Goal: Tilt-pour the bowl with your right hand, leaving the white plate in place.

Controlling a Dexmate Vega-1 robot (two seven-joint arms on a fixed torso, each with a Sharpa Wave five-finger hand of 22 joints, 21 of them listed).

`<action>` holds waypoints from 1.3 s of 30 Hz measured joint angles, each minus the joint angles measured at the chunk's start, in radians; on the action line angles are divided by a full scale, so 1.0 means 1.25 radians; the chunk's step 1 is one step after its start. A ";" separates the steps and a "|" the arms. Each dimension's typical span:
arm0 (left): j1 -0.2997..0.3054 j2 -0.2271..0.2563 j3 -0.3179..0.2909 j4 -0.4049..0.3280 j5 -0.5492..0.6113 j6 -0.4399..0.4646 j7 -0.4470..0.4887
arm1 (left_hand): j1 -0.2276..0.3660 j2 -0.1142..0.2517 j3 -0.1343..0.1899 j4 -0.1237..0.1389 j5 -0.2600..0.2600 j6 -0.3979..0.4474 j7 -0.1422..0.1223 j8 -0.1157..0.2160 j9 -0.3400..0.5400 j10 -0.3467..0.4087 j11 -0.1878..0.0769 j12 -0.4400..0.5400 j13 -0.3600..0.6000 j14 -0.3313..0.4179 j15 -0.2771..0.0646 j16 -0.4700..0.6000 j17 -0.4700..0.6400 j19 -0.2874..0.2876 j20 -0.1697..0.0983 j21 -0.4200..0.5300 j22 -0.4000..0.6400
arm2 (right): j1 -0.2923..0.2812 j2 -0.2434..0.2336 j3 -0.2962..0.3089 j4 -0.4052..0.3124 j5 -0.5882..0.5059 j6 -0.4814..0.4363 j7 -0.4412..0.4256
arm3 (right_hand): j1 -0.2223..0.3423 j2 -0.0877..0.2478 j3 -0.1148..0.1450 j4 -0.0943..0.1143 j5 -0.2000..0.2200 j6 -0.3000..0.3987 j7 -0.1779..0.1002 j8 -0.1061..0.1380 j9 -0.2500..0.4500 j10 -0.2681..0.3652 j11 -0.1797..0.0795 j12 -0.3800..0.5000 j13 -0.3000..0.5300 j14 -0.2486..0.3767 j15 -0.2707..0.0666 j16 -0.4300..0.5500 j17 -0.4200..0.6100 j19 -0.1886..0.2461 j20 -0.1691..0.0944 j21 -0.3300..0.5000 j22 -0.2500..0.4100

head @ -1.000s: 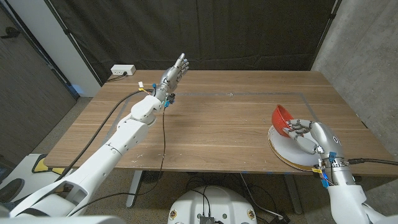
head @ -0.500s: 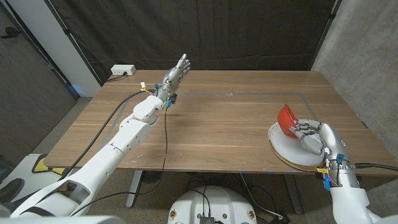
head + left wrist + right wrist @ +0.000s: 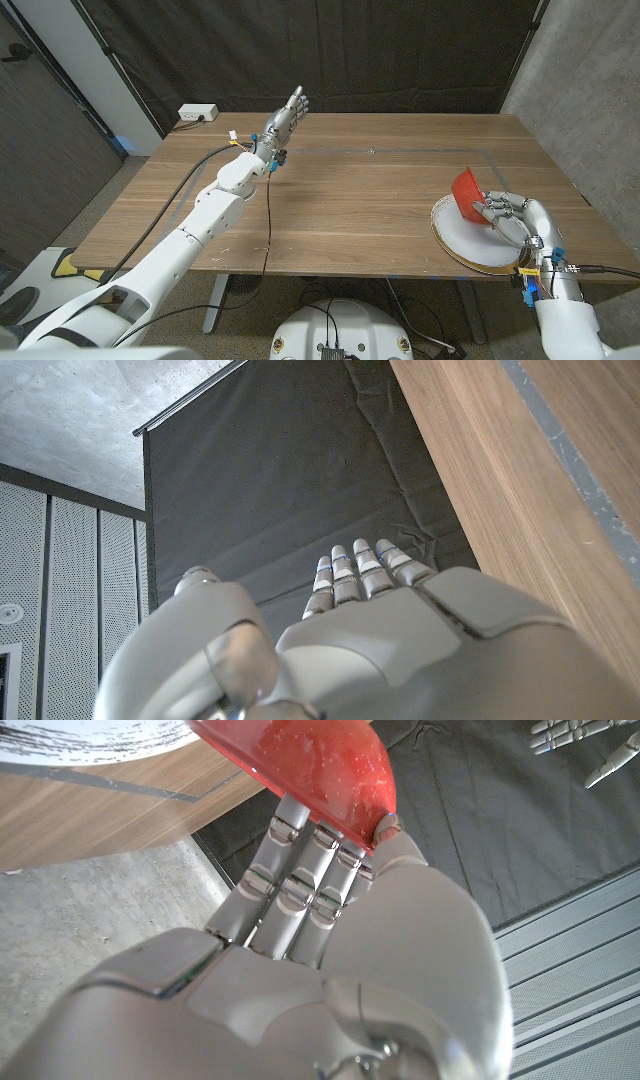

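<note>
Reaching out over the table's (image 3: 350,210) far left part, the left hand (image 3: 284,117) holds nothing, fingers straight and close together, dark curtain (image 3: 300,480) beyond them. At the right near edge, the right hand (image 3: 513,217) grips the red bowl (image 3: 467,190), tipped steeply on its side above the white plate (image 3: 455,232). Fingers (image 3: 300,860) and thumb pinch the bowl's rim.

Probably a lab: black curtain (image 3: 300,50), concrete wall (image 3: 590,80).

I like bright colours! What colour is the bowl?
Red; the bowl shows best in the head view, tilted in the right hand.
</note>
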 measured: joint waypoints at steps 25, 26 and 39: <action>-0.003 -0.007 0.004 0.010 0.006 0.006 0.007 | 0.003 0.003 -0.003 -0.003 0.000 0.000 0.000 0.000 0.000 0.000 0.000 -0.005 0.000 0.003 0.003 0.000 0.000 0.000 0.000 0.000 0.000 | -0.002 0.044 0.021 -0.009 0.137 0.031 0.066 | 0.001 -0.001 -0.005 0.001 0.000 0.000 0.000 -0.003 0.004 0.004 0.004 -0.004 0.004 0.007 0.002 -0.001 0.000 -0.006 0.003 0.014 -0.007; -0.004 -0.008 0.005 0.012 0.005 0.007 0.006 | 0.003 0.003 -0.003 -0.003 0.000 0.000 0.000 0.000 0.000 0.000 0.000 -0.005 0.000 0.003 0.003 0.000 0.000 0.000 0.000 0.000 0.000 | -0.004 0.047 0.022 -0.012 0.146 0.031 0.070 | 0.001 -0.001 -0.005 0.001 0.000 0.000 0.000 -0.003 0.004 0.004 0.004 -0.004 0.004 0.007 0.002 -0.001 0.000 -0.006 0.003 0.014 -0.008; -0.014 -0.019 0.011 0.036 0.001 0.006 -0.009 | 0.003 0.003 -0.007 0.000 0.000 0.000 0.000 0.000 0.000 0.000 0.000 -0.004 0.000 0.003 0.003 0.000 0.000 0.000 0.000 0.000 0.000 | -0.009 0.055 0.027 -0.017 0.283 0.064 0.141 | 0.000 0.001 -0.005 0.001 -0.001 0.003 0.003 -0.005 0.004 0.009 0.009 -0.007 0.006 0.007 0.002 -0.001 0.001 -0.006 0.003 0.020 -0.012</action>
